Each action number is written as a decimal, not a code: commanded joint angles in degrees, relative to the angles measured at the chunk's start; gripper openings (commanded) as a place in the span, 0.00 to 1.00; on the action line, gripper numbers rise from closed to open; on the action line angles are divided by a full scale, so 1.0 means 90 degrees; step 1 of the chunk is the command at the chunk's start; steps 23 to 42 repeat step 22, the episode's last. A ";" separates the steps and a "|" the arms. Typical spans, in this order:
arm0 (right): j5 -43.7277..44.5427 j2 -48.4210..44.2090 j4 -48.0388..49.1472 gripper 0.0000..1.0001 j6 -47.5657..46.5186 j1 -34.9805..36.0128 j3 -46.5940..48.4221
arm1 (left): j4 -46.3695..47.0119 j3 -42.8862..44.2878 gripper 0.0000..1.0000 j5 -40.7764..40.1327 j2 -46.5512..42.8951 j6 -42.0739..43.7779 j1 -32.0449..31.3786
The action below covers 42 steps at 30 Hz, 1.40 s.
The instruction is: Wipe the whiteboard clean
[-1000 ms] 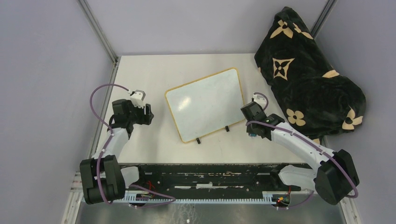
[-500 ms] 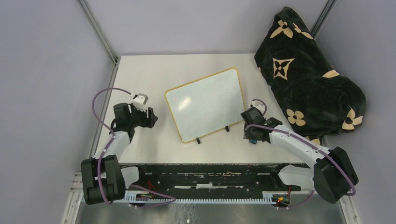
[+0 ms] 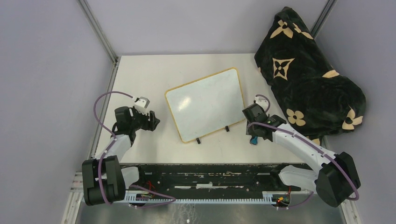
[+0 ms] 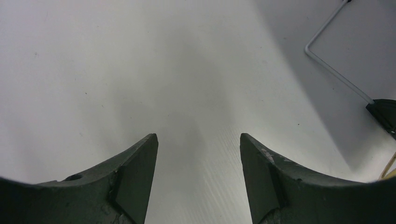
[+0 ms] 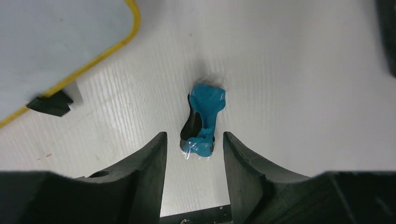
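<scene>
whiteboard lies flat mid-desk, skewed, surface blank, two black feet on its near edge. left end effector has its fingers apart over bare desk, left of the board. right end effector has its fingers apart, blue eraser on the desk between the tips, ungripped, near the board's near right corner.

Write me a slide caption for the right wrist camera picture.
Open right tool lined up on a small blue-and-black eraser lying on the table beside a corner of the yellow-framed whiteboard.
</scene>
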 commanded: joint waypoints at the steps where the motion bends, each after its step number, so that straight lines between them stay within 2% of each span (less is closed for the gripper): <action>1: 0.0955 -0.0201 -0.0192 0.54 -0.0321 -0.0073 0.0848 | 0.0642 0.0007 0.72 -0.0339 -0.0006 -0.0069 0.0036; 6: 0.1471 -0.0461 -0.0041 0.54 -0.0540 -0.0193 0.1096 | 0.0827 -0.0020 0.72 -0.0650 0.0012 -0.0300 0.0069; 10: 0.1367 -0.0661 0.0042 0.59 -0.0583 -0.0209 0.1064 | 0.0924 -0.0061 0.72 -0.0757 0.0007 -0.0382 0.0085; 13: 0.1542 -0.0766 0.0045 0.59 -0.0467 -0.0206 0.0955 | 0.0976 -0.0030 0.72 -0.0833 0.0112 -0.0429 0.0080; 16: 0.1780 -0.0977 0.0046 0.57 -0.0369 -0.0208 0.0768 | 0.0996 0.0037 0.72 -0.0986 0.0248 -0.0519 0.0096; 19: 0.1931 -0.1254 0.0083 0.51 -0.0425 -0.0207 0.0565 | 0.1001 0.0089 0.72 -0.1046 0.0343 -0.0593 0.0130; 22: 0.2401 -0.1455 -0.0201 0.52 -0.0105 -0.0207 0.0581 | 0.1020 0.0086 0.72 -0.1062 0.0339 -0.0622 0.0160; 42: 0.2401 -0.1455 -0.0201 0.52 -0.0105 -0.0207 0.0581 | 0.1020 0.0086 0.72 -0.1062 0.0339 -0.0622 0.0160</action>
